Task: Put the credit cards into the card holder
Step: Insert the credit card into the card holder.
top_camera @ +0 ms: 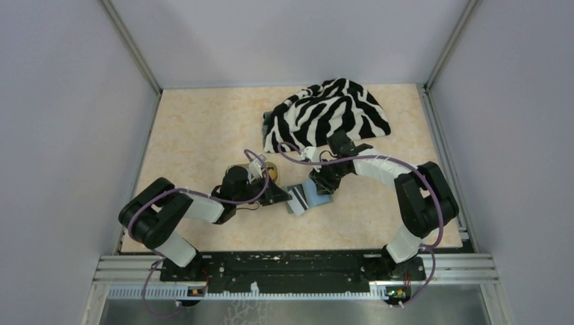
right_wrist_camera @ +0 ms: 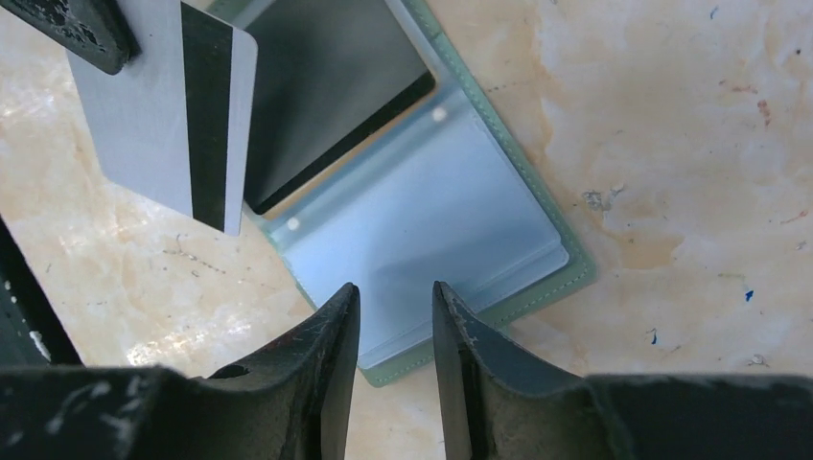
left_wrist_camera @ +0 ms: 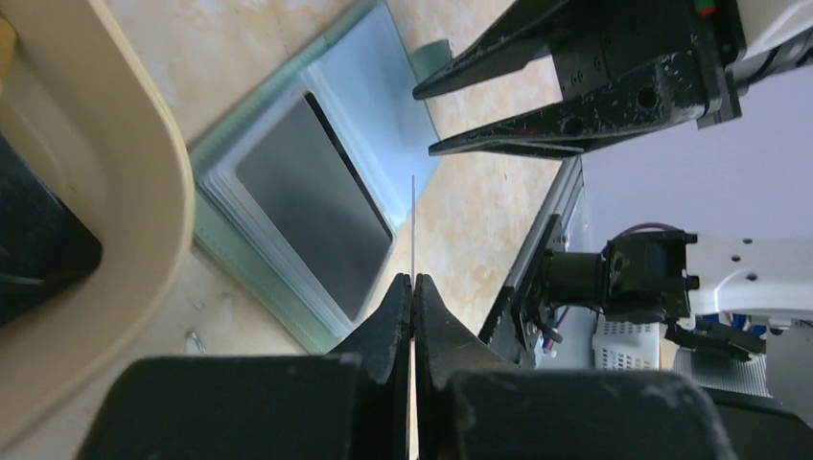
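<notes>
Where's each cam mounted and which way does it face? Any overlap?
Top: above and behind, looking down at table; both arms show, bases at bottom.
Left wrist: looks along the shut left tool pinching a card edge-on, toward holder and right tool.
Right wrist: looks down past its open fingers at the holder.
Shared: both wrist views show holder and card.

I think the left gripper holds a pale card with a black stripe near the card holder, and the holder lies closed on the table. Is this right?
Not quite: the card holder lies open, not closed; the right wrist view shows its pale blue inside facing up. The left gripper does hold the pale card with a black stripe near it.
</notes>
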You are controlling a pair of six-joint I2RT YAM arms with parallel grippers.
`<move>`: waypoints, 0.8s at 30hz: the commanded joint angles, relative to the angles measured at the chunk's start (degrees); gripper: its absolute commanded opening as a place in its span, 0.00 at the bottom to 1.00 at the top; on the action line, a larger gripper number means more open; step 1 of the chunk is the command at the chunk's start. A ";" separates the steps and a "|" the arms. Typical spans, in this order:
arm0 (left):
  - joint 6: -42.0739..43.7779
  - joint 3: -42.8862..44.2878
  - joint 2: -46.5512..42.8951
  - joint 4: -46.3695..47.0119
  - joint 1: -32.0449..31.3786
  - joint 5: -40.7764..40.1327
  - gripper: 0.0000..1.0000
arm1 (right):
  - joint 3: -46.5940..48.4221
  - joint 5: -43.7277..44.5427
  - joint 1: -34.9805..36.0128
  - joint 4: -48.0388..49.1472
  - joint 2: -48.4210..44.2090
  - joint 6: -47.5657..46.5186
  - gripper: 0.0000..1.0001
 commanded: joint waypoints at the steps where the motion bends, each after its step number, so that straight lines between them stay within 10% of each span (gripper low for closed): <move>1: -2.15 3.54 4.16 4.98 -0.10 -1.30 0.00 | 3.31 4.60 -0.15 1.66 1.85 3.00 0.33; 24: 0.19 8.53 8.04 -6.24 -0.11 -4.57 0.00 | 4.85 5.90 -0.13 -0.73 4.22 3.39 0.32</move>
